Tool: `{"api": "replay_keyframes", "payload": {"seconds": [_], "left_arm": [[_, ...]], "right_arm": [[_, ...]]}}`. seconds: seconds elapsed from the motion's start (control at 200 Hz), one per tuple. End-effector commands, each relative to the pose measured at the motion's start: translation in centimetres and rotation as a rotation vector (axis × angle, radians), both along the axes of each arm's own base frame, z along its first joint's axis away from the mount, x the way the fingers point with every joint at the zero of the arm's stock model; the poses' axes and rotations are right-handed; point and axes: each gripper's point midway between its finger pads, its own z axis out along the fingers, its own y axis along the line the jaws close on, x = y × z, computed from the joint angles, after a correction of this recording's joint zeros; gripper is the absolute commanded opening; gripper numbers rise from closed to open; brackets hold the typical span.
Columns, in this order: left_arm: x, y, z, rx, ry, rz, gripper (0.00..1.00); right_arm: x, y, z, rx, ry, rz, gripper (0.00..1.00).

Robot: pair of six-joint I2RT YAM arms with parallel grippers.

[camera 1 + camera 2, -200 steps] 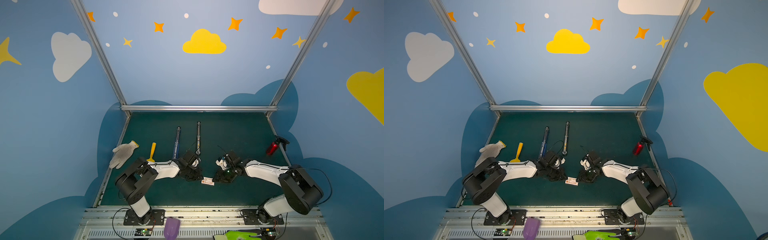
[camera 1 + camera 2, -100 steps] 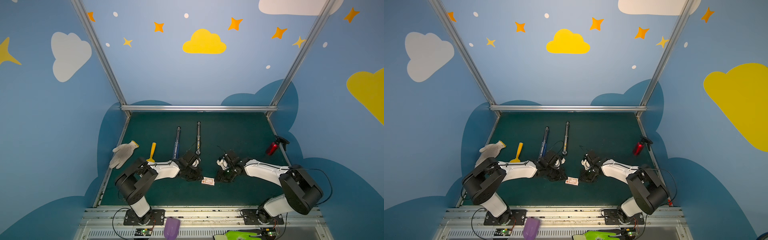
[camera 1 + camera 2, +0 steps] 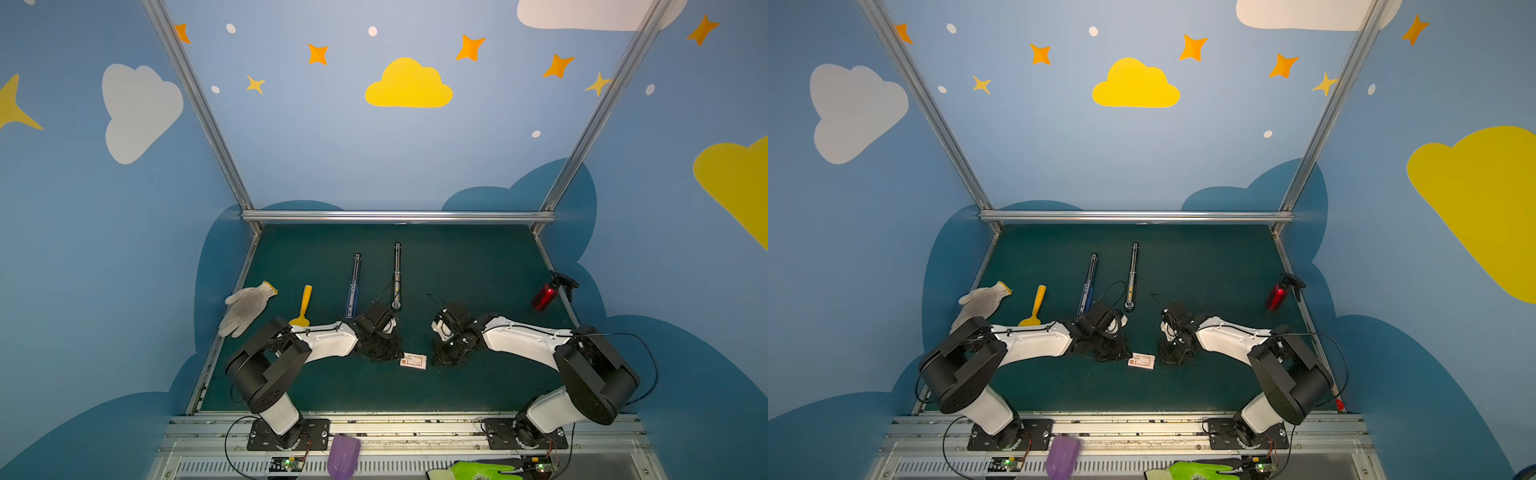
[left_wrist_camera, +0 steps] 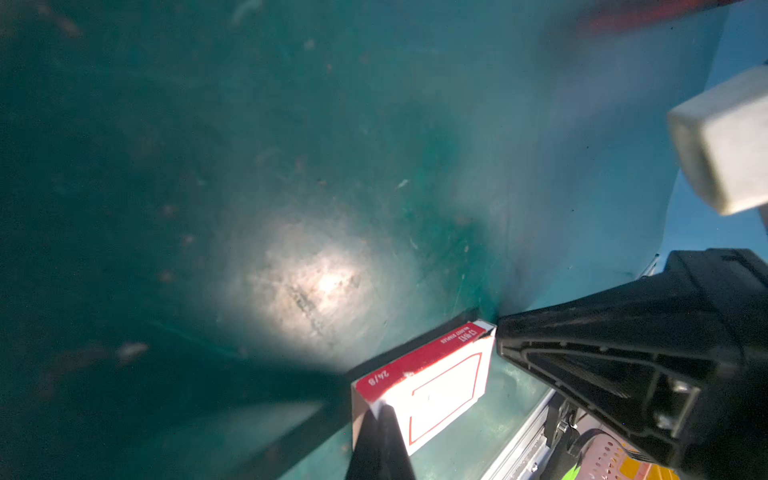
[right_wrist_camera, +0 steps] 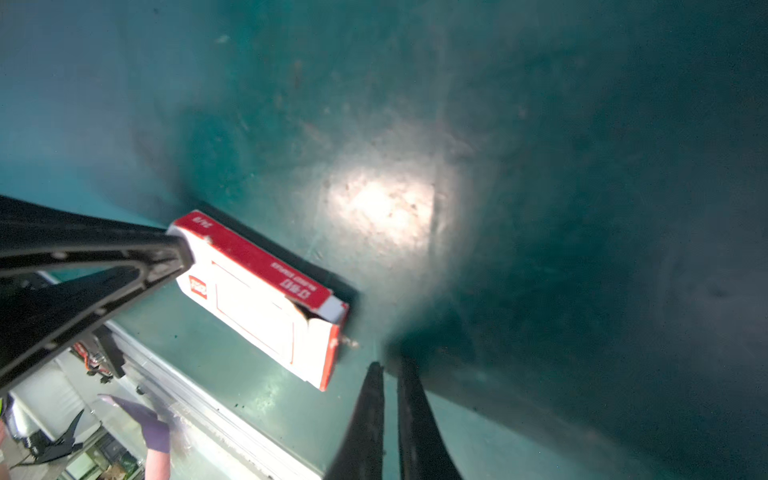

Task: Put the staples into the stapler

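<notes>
Glove (image 3: pixel 245 305): white, at the mat's (image 3: pixel 478 266) left edge, mid-depth.
Scoop (image 3: pixel 304 303): yellow, just right of the glove.
Blue bar (image 3: pixel 353 282), silver bar (image 3: pixel 397 276): long and slim, side by side left of centre, pointing at the back edge. I cannot tell whether either is the stapler.
Left gripper (image 4: pixel 381 411): fingers pressed together with nothing between them, tip against the box's closed end.
Box (image 5: pixel 257 299): white with a red band. It lies flat in the mat's front half, midway between the side edges and between the two grippers. The end facing right looks open, its flap ragged.
Staples: not seen, probably inside the box.
Right gripper (image 5: pixel 390 365): fingers nearly together, a thin slit between them and nothing seen in it. The tips are just beside the open end; contact cannot be told.
Bottle (image 3: pixel 544 295): red, at the right edge.
Handling: the box is probably light thin card that slides and crushes easily. A staple strip is likely stiff, slick and quick to snap if bent.
Hold: brace the box at its closed end and pinch a strip across its long sides near the middle.
</notes>
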Motion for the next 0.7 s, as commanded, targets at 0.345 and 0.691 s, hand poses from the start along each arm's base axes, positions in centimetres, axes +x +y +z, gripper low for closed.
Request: {"api": "replay_keyframes", "payload": {"seconds": [0.345,0.691], "left_arm": [[0.1,1.5,-0.3,0.032,-0.015,0.049,0.04],[0.3,1.5,-0.3,0.024,-0.020,0.061,0.04]], "right_arm": [[0.2,2.0,2.3,0.095,-0.019,0.018,0.29],[0.3,3.9,1.5,0.096,-0.004,0.059,0.33]]}}
